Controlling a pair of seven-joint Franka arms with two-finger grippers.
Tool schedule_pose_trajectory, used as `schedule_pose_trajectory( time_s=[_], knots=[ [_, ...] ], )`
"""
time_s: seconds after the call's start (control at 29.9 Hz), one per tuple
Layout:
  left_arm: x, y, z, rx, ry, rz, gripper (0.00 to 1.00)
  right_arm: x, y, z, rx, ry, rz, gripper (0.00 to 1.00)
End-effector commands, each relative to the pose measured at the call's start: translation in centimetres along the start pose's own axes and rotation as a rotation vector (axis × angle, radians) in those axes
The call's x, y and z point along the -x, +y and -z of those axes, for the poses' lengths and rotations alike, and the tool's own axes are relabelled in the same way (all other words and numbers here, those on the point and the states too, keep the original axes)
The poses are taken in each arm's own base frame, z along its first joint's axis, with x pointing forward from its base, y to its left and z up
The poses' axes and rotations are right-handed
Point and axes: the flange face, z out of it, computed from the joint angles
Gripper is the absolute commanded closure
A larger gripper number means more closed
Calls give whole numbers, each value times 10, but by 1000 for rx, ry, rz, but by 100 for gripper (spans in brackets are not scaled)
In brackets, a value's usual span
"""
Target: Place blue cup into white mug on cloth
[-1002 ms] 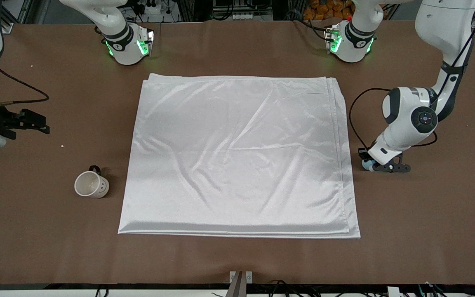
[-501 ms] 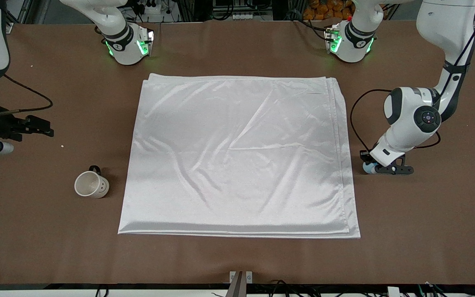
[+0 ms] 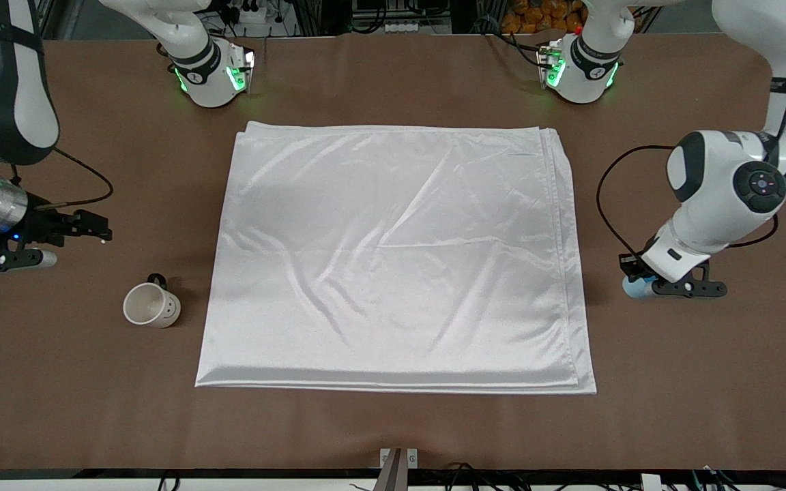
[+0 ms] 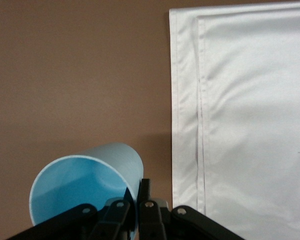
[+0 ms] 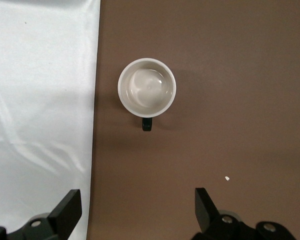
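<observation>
Since the earlier frames the left gripper [image 3: 638, 286] has shifted toward the bench edge at the left arm's end, carrying the cup [image 3: 632, 287] with it, and the right gripper [image 3: 69, 242] has moved in from its bench edge toward the mug [image 3: 151, 305].

Left fingers [image 4: 146, 192] are clenched on the cup's wall, one inside the rim and one outside, as the left wrist view shows; the cup is tilted, mouth toward that camera, and is lifted well above the bench beside the cloth [image 3: 393, 259], clear of its edge.

Right fingers [image 5: 205, 207] are spread wide and hold nothing. That gripper hangs over bare bench, and in the right wrist view the mug [image 5: 147, 94] stands upright between the spread fingers but well below them, untouched, handle pointing away from the front camera.

Progress is early, I judge: only the cup's pickup looks done. The mug sits on the bench just beside the cloth's edge at the right arm's end, not on it. Left to do: grasp the mug, set it on the cloth, carry the cup over and drop it in.
</observation>
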Motion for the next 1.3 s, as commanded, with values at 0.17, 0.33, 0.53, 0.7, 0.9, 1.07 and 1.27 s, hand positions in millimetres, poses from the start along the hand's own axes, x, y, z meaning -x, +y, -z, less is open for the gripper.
schedule_pose_trajectory(
  time_s=[0.17, 0.33, 0.53, 0.7, 0.9, 1.07, 1.27],
  knots=[
    [-24, 3, 97, -16, -50, -23, 100, -4, -1, -64, 7, 21, -11, 0],
    [-16, 5, 129, -13, -56, -22, 100, -9, 2, -85, 5, 20, -19, 0],
    [-8, 7, 149, -20, -50, -27, 100, -13, 5, -112, 14, 48, -25, 0],
    [-7, 12, 150, -19, -54, -29, 100, -12, 5, -143, 24, 76, -26, 1],
    [-7, 11, 149, -20, -55, -32, 100, -7, 5, -163, 16, 88, -43, 2],
    [-8, 14, 146, -19, -60, -37, 100, -6, 6, -169, 13, 81, -47, 2],
    [-8, 15, 146, -18, -60, -38, 100, -10, 7, -181, 4, 97, -64, 5]
  ],
)
